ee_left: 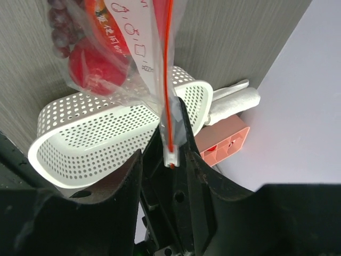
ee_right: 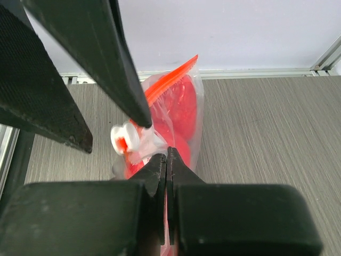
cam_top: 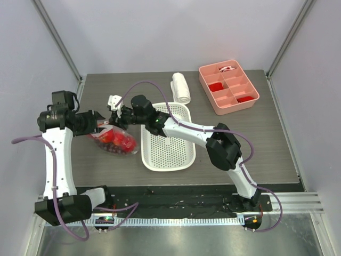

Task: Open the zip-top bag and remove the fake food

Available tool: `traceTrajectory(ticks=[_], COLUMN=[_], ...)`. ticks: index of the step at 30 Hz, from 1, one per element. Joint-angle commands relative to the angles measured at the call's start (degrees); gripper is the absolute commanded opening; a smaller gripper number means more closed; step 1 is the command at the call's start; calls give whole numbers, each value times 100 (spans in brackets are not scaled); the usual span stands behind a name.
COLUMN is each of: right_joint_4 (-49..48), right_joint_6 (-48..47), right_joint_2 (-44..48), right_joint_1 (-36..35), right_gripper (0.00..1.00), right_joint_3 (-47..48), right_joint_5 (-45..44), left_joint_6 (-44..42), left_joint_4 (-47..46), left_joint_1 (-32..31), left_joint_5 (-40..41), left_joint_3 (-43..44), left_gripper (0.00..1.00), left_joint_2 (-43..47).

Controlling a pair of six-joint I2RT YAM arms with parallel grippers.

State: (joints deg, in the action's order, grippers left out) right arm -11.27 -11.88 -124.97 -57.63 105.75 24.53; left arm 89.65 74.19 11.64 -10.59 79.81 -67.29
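The zip-top bag (cam_top: 114,140) hangs between both grippers, left of the white basket. Red fake fruits (cam_top: 121,143) are inside it. In the left wrist view the bag (ee_left: 133,64) shows a red fruit (ee_left: 98,72) and a dark grape bunch (ee_left: 58,26). Its orange-red zip strip (ee_left: 169,80) runs down to a white slider (ee_left: 171,157). My left gripper (cam_top: 101,127) is part open around that slider end (ee_left: 166,145). My right gripper (cam_top: 118,114) is shut on the bag's plastic near the mouth (ee_right: 167,154), beside the slider (ee_right: 121,140).
The white perforated basket (cam_top: 168,154) lies right of the bag, under the right arm. A rolled white cloth (cam_top: 180,87) lies behind it. A pink divided tray (cam_top: 256,98) with flat red pieces stands at the back right. Grey walls enclose the table.
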Motion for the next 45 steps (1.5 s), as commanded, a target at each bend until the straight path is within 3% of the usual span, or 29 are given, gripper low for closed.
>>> traceTrajectory(ticks=[1,11,15,26,42,43,44,45], right_joint_4=[-201,-165,-174,-60,125,133,151,186], right_joint_6=[-78,-104,-121,-201,-359,-359,-350,-368], right_joint_2=[412,412,420,368,394,446,490,526], right_joint_1=[-21,-29,-21,-21,-64,-56,-56,-56], right_gripper=[1,1,1,1,2,8,20,22], right_joint_3=[191,200,217,349,402,376,350,332], right_joint_5=[25,25,16,86,96,69,52,78], left_joint_6=[44,114,202,79,-175,-193,-263,-290], left_joint_4=[77,113,-72,-237,-291,-257,-221,-195], left_joint_1=[-4,-4,-13,-4,5,-4,-4,-4], left_joint_5=[171,162,163,57,-5,30,92,127], left_joint_3=[412,334,237,44,69,78,105,174], left_gripper=[40,44,38,35,0,0,0,0], left_joint_2=[172,102,58,-109,-197,-206,-215,-223])
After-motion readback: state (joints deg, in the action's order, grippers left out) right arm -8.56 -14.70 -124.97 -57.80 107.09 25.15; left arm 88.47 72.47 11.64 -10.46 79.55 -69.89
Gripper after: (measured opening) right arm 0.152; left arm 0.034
